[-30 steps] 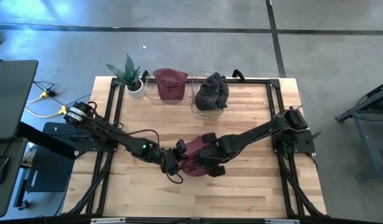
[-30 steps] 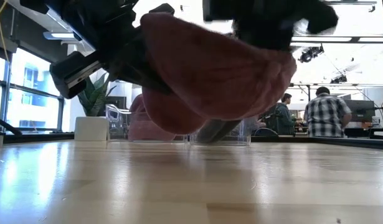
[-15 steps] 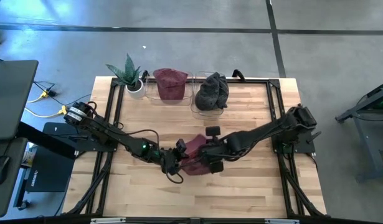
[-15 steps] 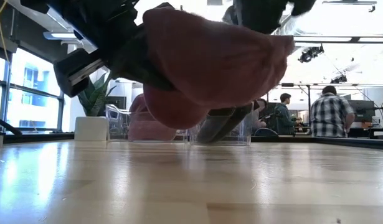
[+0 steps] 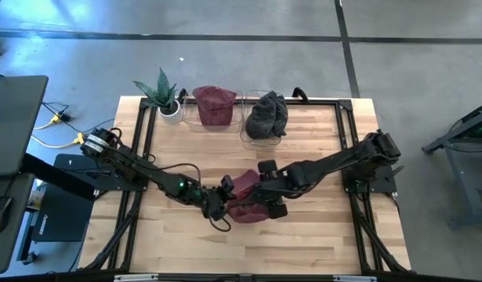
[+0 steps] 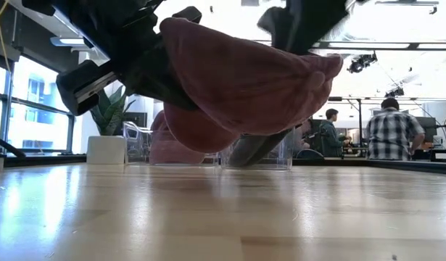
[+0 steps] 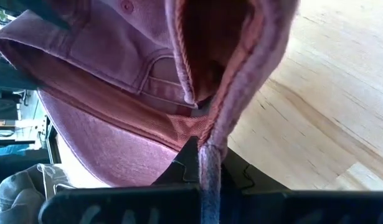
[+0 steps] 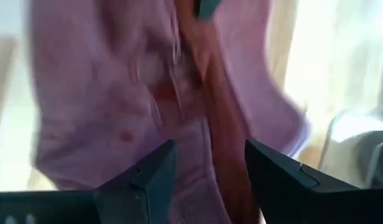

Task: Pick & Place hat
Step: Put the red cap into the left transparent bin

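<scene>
A maroon cap (image 5: pixel 244 193) hangs in the air above the middle of the table. The low view shows the cap (image 6: pixel 244 80) clear of the wood. My left gripper (image 5: pixel 219 202) reaches in from the table's left and is shut on the cap's edge (image 7: pixel 210 140). My right gripper (image 5: pixel 268 204) comes from the right. It is open, its fingers (image 8: pixel 151 171) standing close in front of the cap's crown (image 8: pixel 116 93). I cannot tell whether they touch it. My left gripper (image 7: pixel 200 152) pinches the cap's stitched rim edge (image 7: pixel 211 134) between its two fingers. It comes at the cap from the table's left. The cap is lifted clear of the table, and its crown (image 6: pixel 208 123) sags below the fingers.
At the far edge stand two clear containers, one with a maroon cap (image 5: pixel 215 106) and one with a grey cap (image 5: pixel 266 116). A potted plant (image 5: pixel 166 98) is to their left. Bare wood (image 5: pixel 303 243) lies along the near side. People stand in the room behind (image 6: pixel 388 130).
My right gripper has turned at the wrist above the cap and risen slightly. The cap has stayed lifted in my left gripper, with its right end rising a little.
</scene>
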Controlling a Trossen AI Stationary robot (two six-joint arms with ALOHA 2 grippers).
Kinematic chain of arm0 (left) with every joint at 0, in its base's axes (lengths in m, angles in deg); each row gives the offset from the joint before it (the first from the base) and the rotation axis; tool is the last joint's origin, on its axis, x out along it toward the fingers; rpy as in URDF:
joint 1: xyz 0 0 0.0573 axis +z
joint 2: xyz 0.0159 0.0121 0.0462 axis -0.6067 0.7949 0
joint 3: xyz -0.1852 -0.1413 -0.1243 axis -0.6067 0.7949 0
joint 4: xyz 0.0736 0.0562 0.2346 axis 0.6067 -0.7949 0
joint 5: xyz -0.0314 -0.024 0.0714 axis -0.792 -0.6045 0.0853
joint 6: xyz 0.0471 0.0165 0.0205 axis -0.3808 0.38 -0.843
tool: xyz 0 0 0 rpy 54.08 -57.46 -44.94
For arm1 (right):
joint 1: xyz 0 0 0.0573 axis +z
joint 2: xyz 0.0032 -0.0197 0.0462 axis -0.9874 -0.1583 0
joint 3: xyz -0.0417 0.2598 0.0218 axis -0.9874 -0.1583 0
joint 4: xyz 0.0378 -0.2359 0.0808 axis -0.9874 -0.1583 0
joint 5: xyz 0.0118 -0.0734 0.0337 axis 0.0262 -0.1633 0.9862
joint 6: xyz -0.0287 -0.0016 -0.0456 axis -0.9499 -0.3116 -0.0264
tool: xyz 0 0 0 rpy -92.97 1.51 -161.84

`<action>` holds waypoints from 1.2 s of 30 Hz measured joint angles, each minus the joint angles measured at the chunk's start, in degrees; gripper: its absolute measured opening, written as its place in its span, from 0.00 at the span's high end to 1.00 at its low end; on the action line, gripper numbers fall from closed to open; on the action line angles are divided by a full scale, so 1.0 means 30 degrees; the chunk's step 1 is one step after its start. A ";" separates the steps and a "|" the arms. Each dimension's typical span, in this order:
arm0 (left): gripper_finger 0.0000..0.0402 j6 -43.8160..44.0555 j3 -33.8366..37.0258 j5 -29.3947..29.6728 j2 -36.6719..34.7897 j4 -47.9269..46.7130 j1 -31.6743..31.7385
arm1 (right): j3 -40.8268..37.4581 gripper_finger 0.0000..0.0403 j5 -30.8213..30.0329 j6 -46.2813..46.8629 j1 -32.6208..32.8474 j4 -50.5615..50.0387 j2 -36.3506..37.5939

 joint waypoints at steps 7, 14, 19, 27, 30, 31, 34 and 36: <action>1.00 0.0013 0.0000 0.0007 0.0000 -0.0096 0.0007 | -0.0007 0.57 0.1017 0.1053 -0.0641 -0.1810 -0.1994; 1.00 0.0006 0.0000 0.0172 0.0015 -0.0219 0.0006 | 0.0000 0.66 0.4908 0.2722 -0.1519 -0.1369 -0.2341; 1.00 0.0009 -0.0019 0.1912 0.0015 -0.0252 0.0005 | -0.0015 0.74 0.6900 0.3077 -0.1688 -0.1604 -0.2356; 1.00 0.0013 -0.0022 0.2857 0.0015 -0.0529 0.0000 | -0.0015 0.72 0.4331 0.3723 -0.1495 -0.1467 -0.2356; 1.00 0.0013 -0.0022 0.2914 0.0015 -0.0532 0.0006 | -0.0015 0.67 0.4131 0.3413 -0.1559 -0.0757 -0.2356; 1.00 0.0013 -0.0022 0.2922 0.0015 -0.0527 0.0000 | -0.0015 0.67 0.3884 0.3366 -0.1586 -0.0450 -0.2356; 1.00 0.0040 -0.0022 0.2929 0.0015 -0.0532 0.0000 | -0.0015 0.69 0.3010 0.3328 -0.1645 0.0170 -0.2356; 1.00 0.0079 -0.0022 0.2929 0.0015 -0.0527 0.0000 | -0.0015 0.77 0.2592 0.3326 -0.1652 0.0264 -0.2356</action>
